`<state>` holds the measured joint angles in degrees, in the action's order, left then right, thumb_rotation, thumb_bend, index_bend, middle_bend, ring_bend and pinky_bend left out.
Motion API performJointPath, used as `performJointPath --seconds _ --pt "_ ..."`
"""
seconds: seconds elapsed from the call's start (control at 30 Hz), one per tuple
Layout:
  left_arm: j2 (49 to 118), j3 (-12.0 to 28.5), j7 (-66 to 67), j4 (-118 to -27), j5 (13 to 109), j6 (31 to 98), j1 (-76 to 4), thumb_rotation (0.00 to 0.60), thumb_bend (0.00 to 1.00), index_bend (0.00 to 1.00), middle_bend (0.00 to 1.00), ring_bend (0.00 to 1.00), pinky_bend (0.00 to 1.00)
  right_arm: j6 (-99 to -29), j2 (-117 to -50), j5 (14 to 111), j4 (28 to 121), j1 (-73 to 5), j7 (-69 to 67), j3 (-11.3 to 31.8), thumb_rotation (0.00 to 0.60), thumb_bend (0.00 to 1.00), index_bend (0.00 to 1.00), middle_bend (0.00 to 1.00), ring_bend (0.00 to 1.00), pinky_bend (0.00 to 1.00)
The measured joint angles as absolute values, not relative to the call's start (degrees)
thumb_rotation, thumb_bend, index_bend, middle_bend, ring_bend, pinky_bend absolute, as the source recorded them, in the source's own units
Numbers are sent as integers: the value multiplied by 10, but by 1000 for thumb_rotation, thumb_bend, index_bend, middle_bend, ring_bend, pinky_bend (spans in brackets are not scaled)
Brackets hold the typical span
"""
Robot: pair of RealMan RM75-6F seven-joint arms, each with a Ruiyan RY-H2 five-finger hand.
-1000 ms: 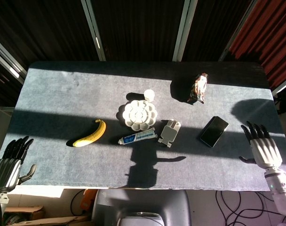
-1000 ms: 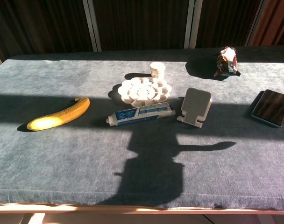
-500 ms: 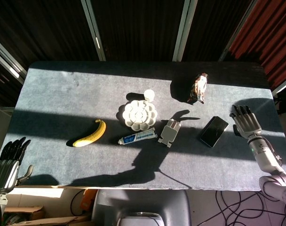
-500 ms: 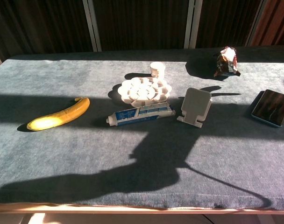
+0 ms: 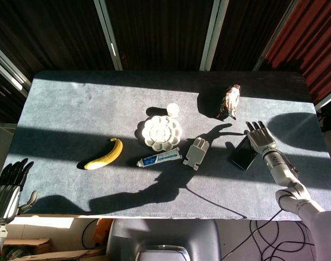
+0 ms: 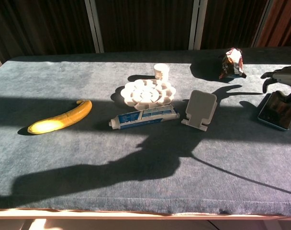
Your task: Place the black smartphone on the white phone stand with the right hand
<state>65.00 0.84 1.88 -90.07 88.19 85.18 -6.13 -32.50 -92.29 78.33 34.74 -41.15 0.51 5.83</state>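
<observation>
Your right hand [image 5: 261, 139] hangs over the far end of the black smartphone [image 5: 243, 155], fingers half closed and holding nothing; in the chest view its fingertips [image 6: 269, 76] sit just above the phone's far edge, and you cannot tell whether they touch it. The smartphone lies flat on the grey table [image 5: 73, 109], well to the right of the white phone stand [image 5: 195, 153], on the stand's own near-far line. The stand is bare, its back plate tilted. Just left of the stand lies a toothpaste tube [image 5: 159, 157], with a white flower-shaped palette [image 5: 161, 131] beyond the tube and a small white cup [image 5: 172, 110] beyond that. A banana [image 5: 104, 155] lies far left of the stand; a snack packet [image 5: 230, 101] stands beyond it to the right. Your left hand [image 5: 7, 187] rests off the table's near left corner, released, fingers straight.
</observation>
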Motion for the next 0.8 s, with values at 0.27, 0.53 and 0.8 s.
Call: performJointPath --seconds 0.27,0.53,0.8 --pt "648 6 15 -902 884 849 -61 600 397 0 0 0 0 -334 -915 789 348 -394 3 42 600 833 440 131 0 10" --pt "646 2 14 -903 893 851 -60 600 398 0 0 0 0 -371 -881 800 384 -357 -7 21 600 833 451 131 0 10" --pt "644 0 8 -904 899 854 -59 600 399 0 0 0 0 -397 -834 815 460 -320 -34 -7 600 833 403 130 0 10"
